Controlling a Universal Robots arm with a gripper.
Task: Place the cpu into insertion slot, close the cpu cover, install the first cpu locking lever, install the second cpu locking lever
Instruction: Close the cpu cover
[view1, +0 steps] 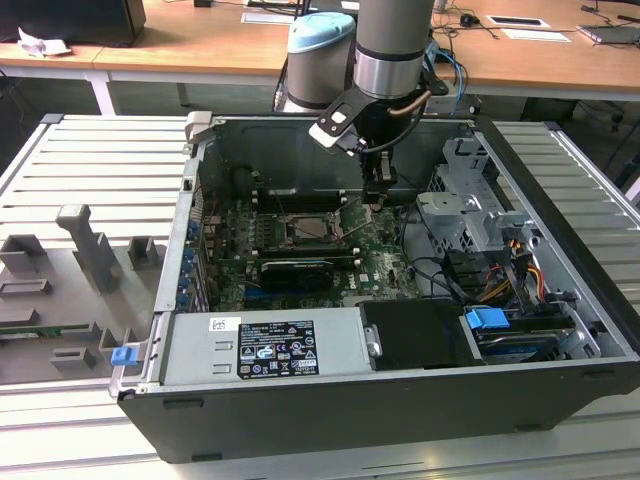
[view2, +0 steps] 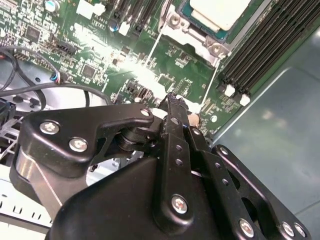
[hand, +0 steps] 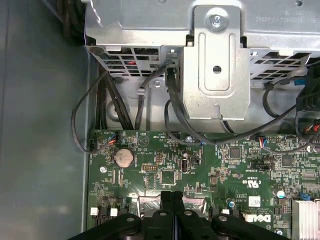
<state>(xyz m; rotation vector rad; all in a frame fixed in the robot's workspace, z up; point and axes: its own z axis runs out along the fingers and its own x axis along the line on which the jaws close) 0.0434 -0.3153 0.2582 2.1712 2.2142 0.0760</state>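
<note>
The cpu is sitting pale face up in the insertion slot, and the cpu cover is lying as a silver frame around it. The end effector is hanging just beside the slot, toward the exterior view's right, low over the green board. In both wrist views its black fingers are pressing together, clenched, with nothing showing between them. In the second wrist view one thin silver lever is running out from the slot's corner across the board toward the fingertips. A second lever is running along the slot's other side, near the ends of the black memory slots. Whether either lever is latched, I cannot tell. In the first wrist view a round coin cell is lying on the board, and black cables are looping from the board's edge up to a grey metal drive cage. In the exterior view the arm is reaching down into the open case. A grey power supply is filling the case's near side. The case is resting on a slatted metal surface, with grey fixtures standing on it toward the exterior view's left.
</note>
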